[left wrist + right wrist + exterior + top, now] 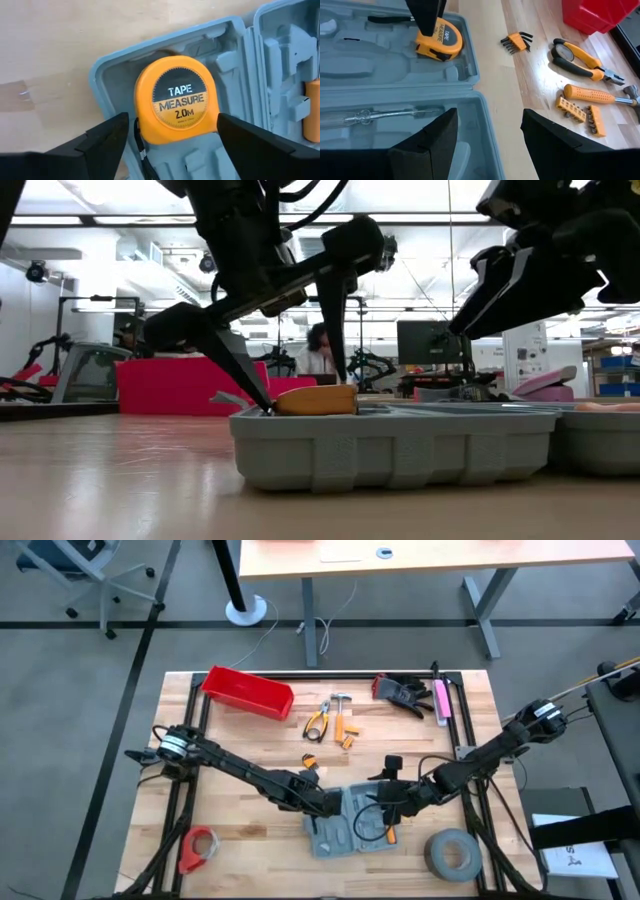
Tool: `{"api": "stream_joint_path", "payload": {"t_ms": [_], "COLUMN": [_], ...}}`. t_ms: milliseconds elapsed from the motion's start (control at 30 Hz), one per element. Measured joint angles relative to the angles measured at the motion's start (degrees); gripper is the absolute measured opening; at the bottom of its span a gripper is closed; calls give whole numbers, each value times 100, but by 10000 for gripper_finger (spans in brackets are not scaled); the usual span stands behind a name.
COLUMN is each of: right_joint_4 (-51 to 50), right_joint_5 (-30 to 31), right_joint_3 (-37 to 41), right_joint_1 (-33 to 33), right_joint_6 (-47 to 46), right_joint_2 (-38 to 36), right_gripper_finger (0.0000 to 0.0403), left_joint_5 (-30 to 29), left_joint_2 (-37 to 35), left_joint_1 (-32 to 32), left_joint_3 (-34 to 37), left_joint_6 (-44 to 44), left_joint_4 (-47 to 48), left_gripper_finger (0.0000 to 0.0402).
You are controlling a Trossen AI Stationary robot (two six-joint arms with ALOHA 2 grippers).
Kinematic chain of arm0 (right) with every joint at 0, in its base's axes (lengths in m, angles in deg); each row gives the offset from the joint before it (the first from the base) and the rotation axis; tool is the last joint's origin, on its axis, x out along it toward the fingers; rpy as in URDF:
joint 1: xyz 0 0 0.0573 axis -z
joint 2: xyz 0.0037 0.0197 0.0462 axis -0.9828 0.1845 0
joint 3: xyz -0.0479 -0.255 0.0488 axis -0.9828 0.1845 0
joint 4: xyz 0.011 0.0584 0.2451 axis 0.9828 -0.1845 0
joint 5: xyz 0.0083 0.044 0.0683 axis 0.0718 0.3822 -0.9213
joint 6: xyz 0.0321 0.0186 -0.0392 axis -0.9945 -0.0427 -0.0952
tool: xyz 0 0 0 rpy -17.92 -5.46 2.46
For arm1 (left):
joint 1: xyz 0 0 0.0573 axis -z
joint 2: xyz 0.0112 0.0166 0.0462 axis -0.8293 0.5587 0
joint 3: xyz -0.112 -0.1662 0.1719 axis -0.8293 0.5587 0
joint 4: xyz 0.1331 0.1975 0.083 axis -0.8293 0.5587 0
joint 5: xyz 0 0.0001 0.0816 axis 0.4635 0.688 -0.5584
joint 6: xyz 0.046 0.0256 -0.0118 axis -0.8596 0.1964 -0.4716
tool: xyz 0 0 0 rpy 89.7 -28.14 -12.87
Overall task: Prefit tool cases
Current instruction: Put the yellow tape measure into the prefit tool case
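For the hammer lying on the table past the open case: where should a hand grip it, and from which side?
Grip the hammer around its orange handle, coming down from above with the fingers across the handle's width. It lies flat on the wood with the handle long and narrow; the pliers and the orange bit holders lie close on either side, so mid-handle seems safest.

red bin [247, 692] at table's far left | pliers [317, 722], hammer [340, 712], bit holders [348, 735] mid-table | black gloves [402, 692] far right | grey tape roll [452, 854] near right | red tape dispenser [198, 848] near left
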State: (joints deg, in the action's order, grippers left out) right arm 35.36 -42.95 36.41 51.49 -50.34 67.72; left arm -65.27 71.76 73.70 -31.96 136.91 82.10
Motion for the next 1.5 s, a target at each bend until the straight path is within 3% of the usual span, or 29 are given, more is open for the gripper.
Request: {"api": "stream_joint_path", "payload": {"t_ms": [567,900,1167,1500], "right_joint_4": [37,41,36,31], "right_joint_5": [-2,7,173,162], "right_joint_3": [0,0,0,0], "right_joint_1": [0,0,2,0], "right_joint_6": [36,34,85,189], "right_joint_2": [0,0,0,-7], "right_gripper_finger": [199,199,199,199], "left_joint_5": [-139,-122,311,293], "left_joint_2": [-385,-219,-20,86], "left_joint_1": [-134,-172,-174,-198], "left_joint_3": [-4,-15,-11,-11], "left_joint_6": [-572,-788,-756,-888], "left_joint_4": [3,-1333,-1377,-1124], "left_gripper_finger": [307,315,302,297]}}
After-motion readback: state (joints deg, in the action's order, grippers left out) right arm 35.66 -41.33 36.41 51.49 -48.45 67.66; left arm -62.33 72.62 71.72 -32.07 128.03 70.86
